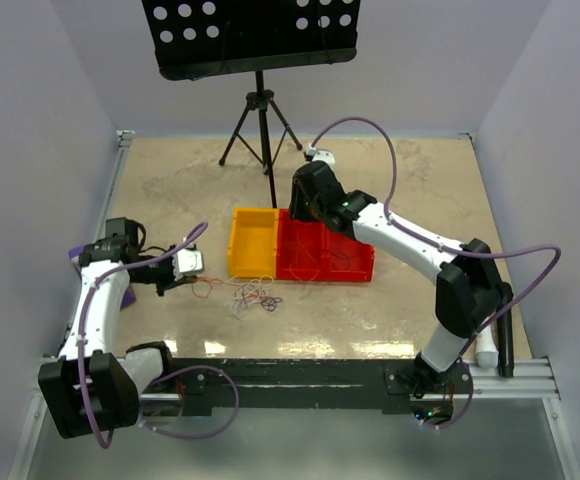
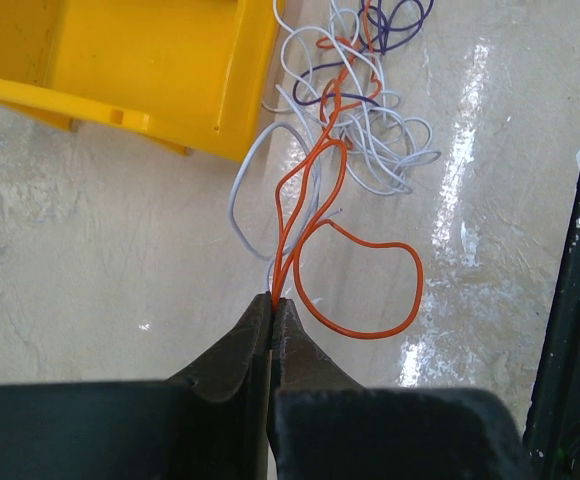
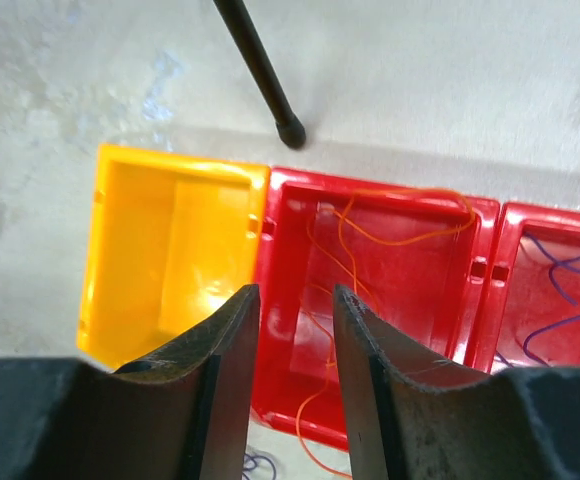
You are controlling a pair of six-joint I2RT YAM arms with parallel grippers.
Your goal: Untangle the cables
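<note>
The cables (image 1: 253,297) lie as a loose tangle of white, purple and orange wires on the table in front of the yellow bin (image 1: 235,262). My left gripper (image 1: 188,280) is left of the tangle. In the left wrist view it (image 2: 273,303) is shut on an orange wire (image 2: 410,290) that leads up into the tangle (image 2: 370,130). My right gripper (image 1: 305,205) hovers above the bins. In the right wrist view it (image 3: 295,292) is open and empty over the red bin (image 3: 370,180), which holds orange wires (image 3: 410,240). The second red bin (image 3: 560,212) holds purple wires (image 3: 570,270).
The yellow bin (image 3: 170,155) looks empty. A black tripod (image 1: 260,120) with a perforated black plate stands behind the bins; one foot (image 3: 288,130) is close to the red bin. A black rail (image 1: 300,372) runs along the near table edge.
</note>
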